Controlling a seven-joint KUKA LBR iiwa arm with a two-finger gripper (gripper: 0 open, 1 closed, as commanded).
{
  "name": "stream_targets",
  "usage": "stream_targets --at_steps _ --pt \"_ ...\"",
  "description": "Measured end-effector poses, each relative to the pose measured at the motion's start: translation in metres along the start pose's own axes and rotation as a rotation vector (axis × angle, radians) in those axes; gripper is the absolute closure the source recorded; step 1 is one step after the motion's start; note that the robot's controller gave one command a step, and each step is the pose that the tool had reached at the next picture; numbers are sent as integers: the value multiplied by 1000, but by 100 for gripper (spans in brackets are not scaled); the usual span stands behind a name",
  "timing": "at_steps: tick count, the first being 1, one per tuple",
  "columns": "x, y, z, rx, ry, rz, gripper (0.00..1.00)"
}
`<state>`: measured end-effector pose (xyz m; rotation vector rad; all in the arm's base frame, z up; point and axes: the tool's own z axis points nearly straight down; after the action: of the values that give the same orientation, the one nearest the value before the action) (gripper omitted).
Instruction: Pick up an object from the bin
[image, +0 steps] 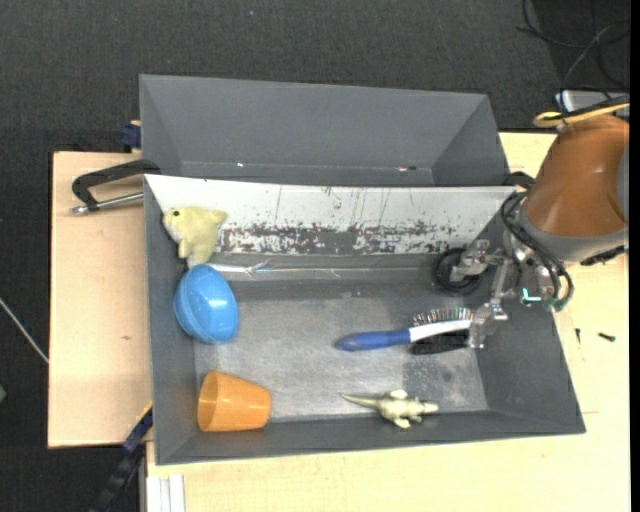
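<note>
My gripper (489, 312) is low in the bin's right part, right at the bristle end of a brush (415, 334). The brush has a blue handle pointing left and a head of white and black bristles, and it lies flat on the floor. Near the back wall is one of the gripper's own fingers, silvery with a black round tip. A pale toy lizard (396, 406) lies near the front wall, left of and below the gripper.
Along the left wall lie a yellowish plush toy (195, 231), a blue egg-shaped ball (207, 303) and an orange cup (232, 402) on its side. The arm with its orange cover comes in over the right rim.
</note>
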<state>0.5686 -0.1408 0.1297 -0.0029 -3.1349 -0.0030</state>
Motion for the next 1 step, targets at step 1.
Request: stream_targets --at_steps 1 --pt "11 7 58 1 -10 -159 0"
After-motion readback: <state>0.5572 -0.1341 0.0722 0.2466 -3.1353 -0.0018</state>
